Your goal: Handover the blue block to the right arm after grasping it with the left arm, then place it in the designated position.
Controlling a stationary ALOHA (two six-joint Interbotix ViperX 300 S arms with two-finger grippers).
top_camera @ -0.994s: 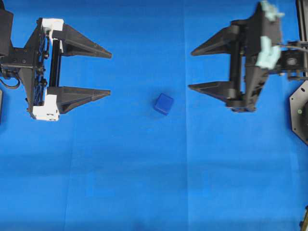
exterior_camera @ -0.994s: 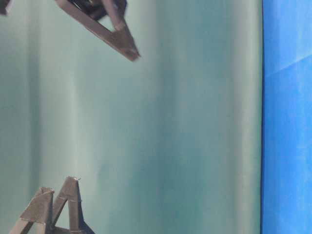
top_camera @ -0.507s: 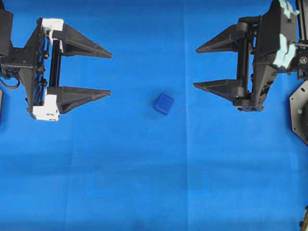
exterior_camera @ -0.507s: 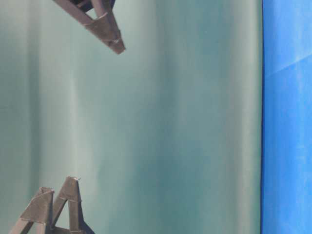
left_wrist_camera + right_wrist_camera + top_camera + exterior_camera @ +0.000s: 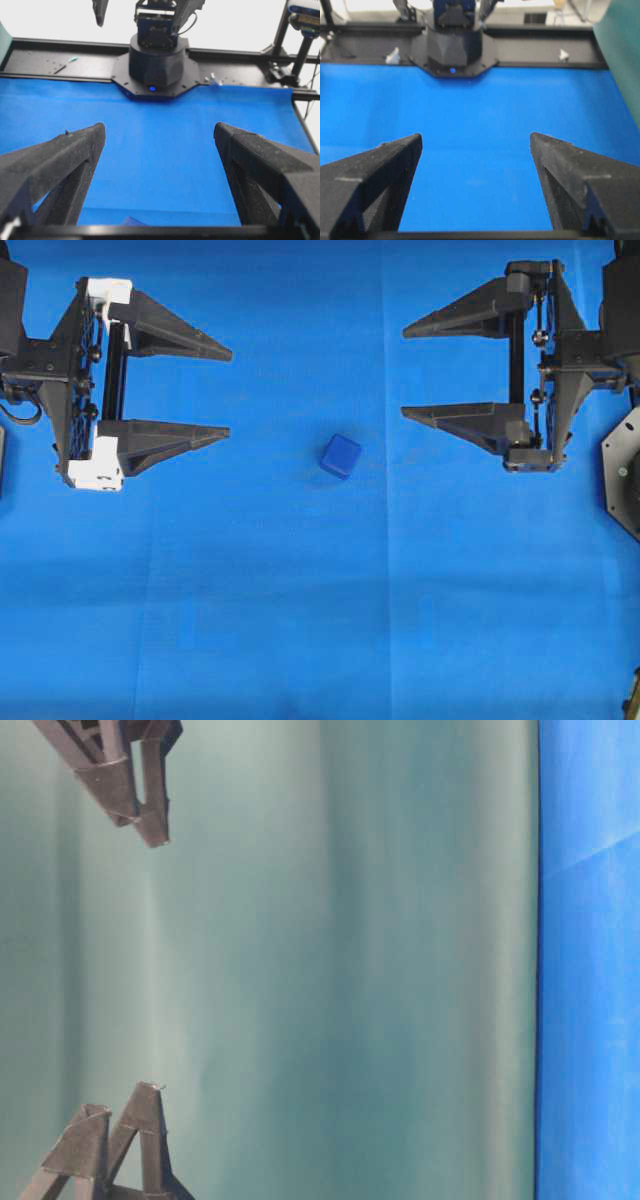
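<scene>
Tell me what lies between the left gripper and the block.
Only bare blue cloth lies between the left gripper and the block, as the overhead view shows.

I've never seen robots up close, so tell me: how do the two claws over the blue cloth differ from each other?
The left claw has white plastic pieces on its frame; the right claw is all black. The left claw points toward the right of the overhead view, the right claw toward the left, so they face each other. The blue block lies between them, slightly nearer the right claw. Both are open, empty, with two pointed black fingers.
</scene>
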